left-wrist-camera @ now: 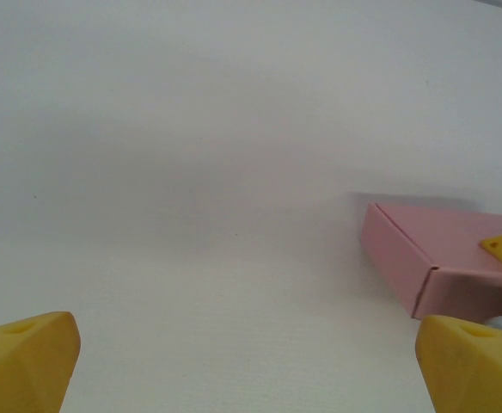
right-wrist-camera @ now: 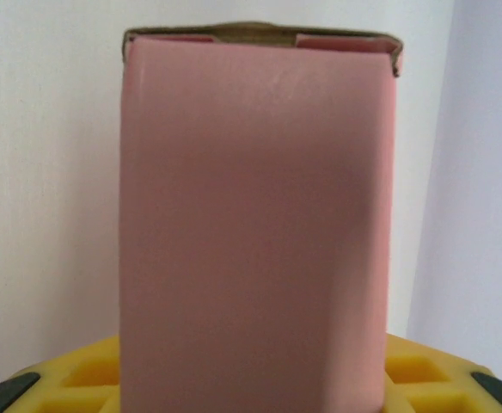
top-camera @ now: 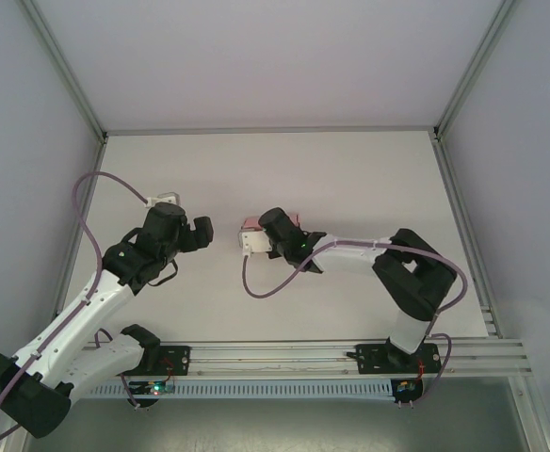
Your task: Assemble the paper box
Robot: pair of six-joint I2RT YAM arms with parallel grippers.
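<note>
Gripping paper box (right-wrist-camera: 255, 215), your right end effector (top-camera: 253, 242) clamps it between yellow fingers (right-wrist-camera: 88, 379), box projecting forward from it. Your left end effector (left-wrist-camera: 249, 366) gapes wide above tabletop (left-wrist-camera: 191, 172); box sits ahead, right of it, apart.

- White table (top-camera: 350, 179), matte and plain, taking up the whole middle of the overhead view; up close from the left wrist it has a fine grainy texture (left-wrist-camera: 191, 301).
- Pale grey enclosure walls: back (top-camera: 275, 56), left (top-camera: 21, 169), right (top-camera: 529, 188).
- Aluminium frame posts run up the back corners (top-camera: 63, 66) (top-camera: 473, 71).
- Long aluminium rail (top-camera: 294, 353) along the near table edge.
- Slotted white cable duct (top-camera: 275, 387) just in front of that rail.
</note>
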